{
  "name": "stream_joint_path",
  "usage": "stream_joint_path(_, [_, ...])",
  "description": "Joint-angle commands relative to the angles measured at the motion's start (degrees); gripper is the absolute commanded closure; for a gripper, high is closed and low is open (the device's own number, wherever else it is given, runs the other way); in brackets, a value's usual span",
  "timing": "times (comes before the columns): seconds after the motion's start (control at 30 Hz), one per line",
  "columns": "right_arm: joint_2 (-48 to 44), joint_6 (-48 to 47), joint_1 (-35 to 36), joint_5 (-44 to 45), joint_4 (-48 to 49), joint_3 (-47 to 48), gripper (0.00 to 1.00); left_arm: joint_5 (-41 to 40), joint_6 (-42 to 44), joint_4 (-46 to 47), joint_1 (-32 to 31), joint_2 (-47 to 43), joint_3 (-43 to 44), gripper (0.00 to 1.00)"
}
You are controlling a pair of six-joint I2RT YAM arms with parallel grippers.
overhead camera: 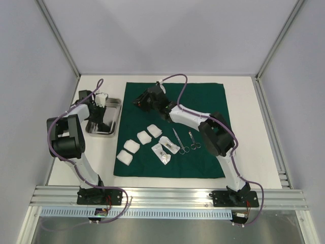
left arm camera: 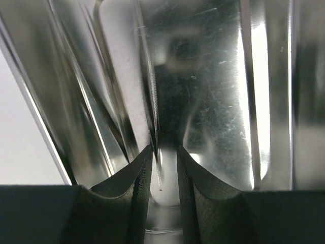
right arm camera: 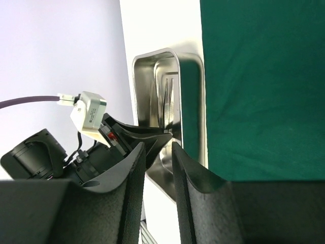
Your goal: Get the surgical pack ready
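The dark green cloth [overhead camera: 172, 127] lies spread flat on the table. On it lie several white gauze squares [overhead camera: 144, 137], a small packet [overhead camera: 165, 148] and two scissors [overhead camera: 179, 140]. The steel tray [overhead camera: 112, 104] stands left of the cloth. My left gripper [overhead camera: 101, 115] reaches into it. In the left wrist view its jaws [left arm camera: 165, 150] stand close around slim metal tweezers [left arm camera: 158, 168] on the tray floor. My right gripper [overhead camera: 141, 101] hovers over the cloth's far left part. Its jaws [right arm camera: 158, 145] stand slightly apart with nothing between them. They face the tray [right arm camera: 152, 55] and the left gripper [right arm camera: 170, 131].
Grey walls and aluminium frame posts [overhead camera: 61, 35] enclose the table on three sides. The arm bases sit on a rail [overhead camera: 167, 195] at the near edge. Bare white table [overhead camera: 249, 117] shows right of the cloth. The cloth [right arm camera: 264, 81] fills the right half of the right wrist view.
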Motion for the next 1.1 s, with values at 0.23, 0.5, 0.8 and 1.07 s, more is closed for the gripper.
stream_joint_path(0.23, [-6.25, -4.72, -1.72, 0.82, 1.02, -4.41, 0.71, 3.73, -0.93, -1.6, 0.2, -4.03, 4.07, 0.65])
stream_joint_path(0.5, [-8.53, -8.95, -2.33, 0.73, 0.84, -5.9, 0.7, 4.34, 0.48, -3.53, -1.99, -1.31, 7.67, 0.73])
stream_joint_path(0.8, [-13.63, -10.26, -4.7, 0.99, 3.21, -15.12, 0.77, 2.59, -0.48, -7.48, -3.58, 6.42, 14.43, 0.85])
stream_joint_path(1.07, [-15.48, -10.79, -5.93, 3.02, 4.8, -19.17, 0.78, 1.89, -1.1, -10.21, -3.58, 9.77, 17.43, 0.87])
